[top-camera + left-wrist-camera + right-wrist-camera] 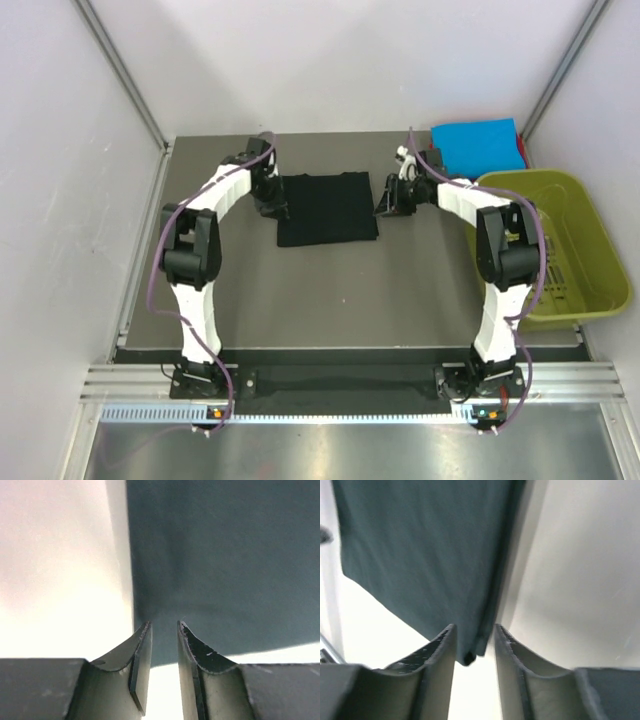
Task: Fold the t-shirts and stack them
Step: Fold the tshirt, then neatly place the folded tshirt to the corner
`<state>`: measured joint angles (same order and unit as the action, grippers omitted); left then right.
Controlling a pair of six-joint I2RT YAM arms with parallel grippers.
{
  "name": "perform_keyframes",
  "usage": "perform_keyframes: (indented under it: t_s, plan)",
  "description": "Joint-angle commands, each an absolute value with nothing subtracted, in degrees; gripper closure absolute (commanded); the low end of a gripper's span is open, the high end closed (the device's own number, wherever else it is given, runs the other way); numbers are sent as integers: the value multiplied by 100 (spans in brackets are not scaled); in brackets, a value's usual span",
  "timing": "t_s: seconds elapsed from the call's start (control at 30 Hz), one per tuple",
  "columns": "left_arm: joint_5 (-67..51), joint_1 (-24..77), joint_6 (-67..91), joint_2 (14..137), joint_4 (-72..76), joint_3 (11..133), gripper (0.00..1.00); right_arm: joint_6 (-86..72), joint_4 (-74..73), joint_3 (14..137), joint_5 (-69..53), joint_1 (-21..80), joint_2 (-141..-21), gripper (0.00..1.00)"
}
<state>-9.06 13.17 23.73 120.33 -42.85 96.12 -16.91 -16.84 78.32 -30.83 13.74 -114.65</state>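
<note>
Black t-shirt folded mid-table, my grippers at its two side edges.

Top view: the black t-shirt (327,208) lies flat as a folded square on the dark table (350,300); my left gripper (272,207) sits at its left edge, my right gripper (388,207) just off its right edge. A bright blue t-shirt (478,146) lies folded at the far right corner, red cloth showing at its right side, beside the olive basket (585,300). Left wrist: my fingers (140,652) stand narrowly apart, the shirt's corner edge in the gap, not clamped. Right wrist: my fingers (440,650) are narrowly parted too; the shirt's folded edge hangs between them, pads not pressing it.
</note>
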Motion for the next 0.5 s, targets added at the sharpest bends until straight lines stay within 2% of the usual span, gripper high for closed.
perform_keyframes:
  t_s: [0.0, 0.2, 0.47]
  plan:
    - [-1483, 1301, 1978, 11014, -4500, 9591, 68, -1486, -1677, 8436, -2865, 1406, -11450, 62]
    - [-1898, 1301, 1960, 9977, -3903, 8588, 67, -1336, -2100, 9631, -2725, 1433, -12469, 49]
    - [-2733, 1371, 2320, 8738, -2594, 6909, 67, -1441, -2391, 11108, -2408, 1590, -13499, 44]
